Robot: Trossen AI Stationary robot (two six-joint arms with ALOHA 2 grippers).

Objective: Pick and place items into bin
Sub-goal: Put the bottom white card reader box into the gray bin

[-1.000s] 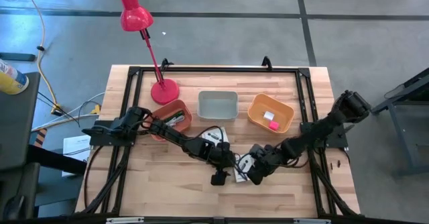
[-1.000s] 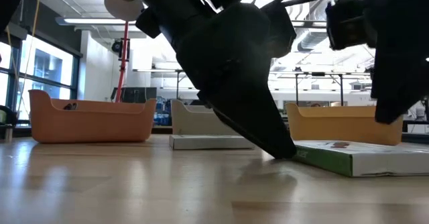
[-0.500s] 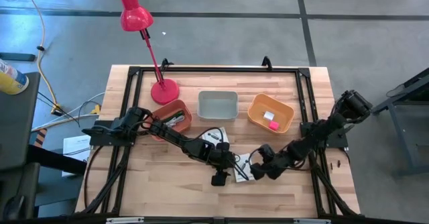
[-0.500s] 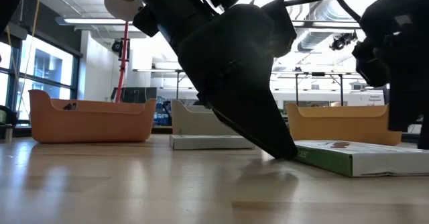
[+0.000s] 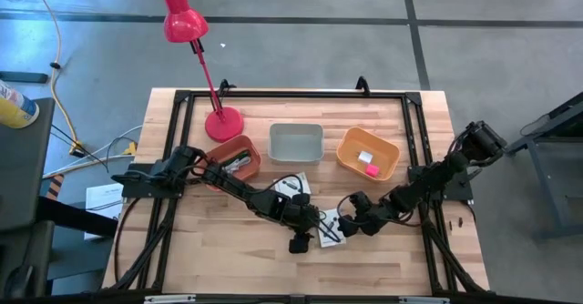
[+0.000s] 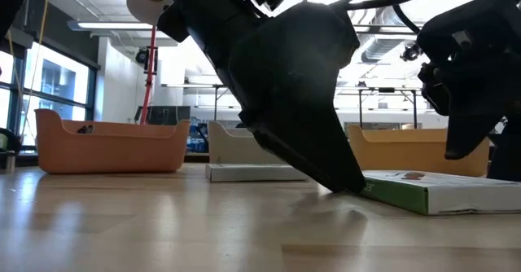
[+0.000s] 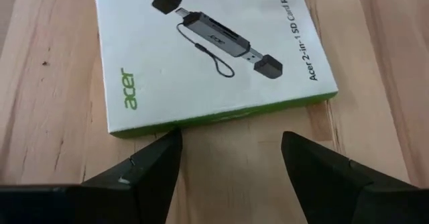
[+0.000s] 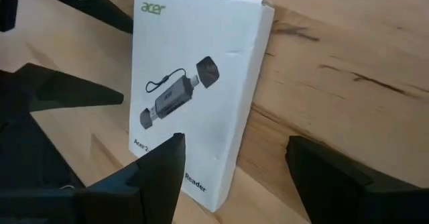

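White packet (image 7: 208, 56) shows card-reader print most clearly in wrist views.

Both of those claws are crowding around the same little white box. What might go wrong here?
The left gripper and right gripper both stand open at the same white card-reader box, from opposite sides, so they might bump each other. The box lies flat on the wooden table, so fingers may scrape the wood or just push it along. A second white box lies close by and could get knocked.

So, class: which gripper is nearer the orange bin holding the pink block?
Right. The right gripper sits just below that orange bin; the left gripper lies farther left.
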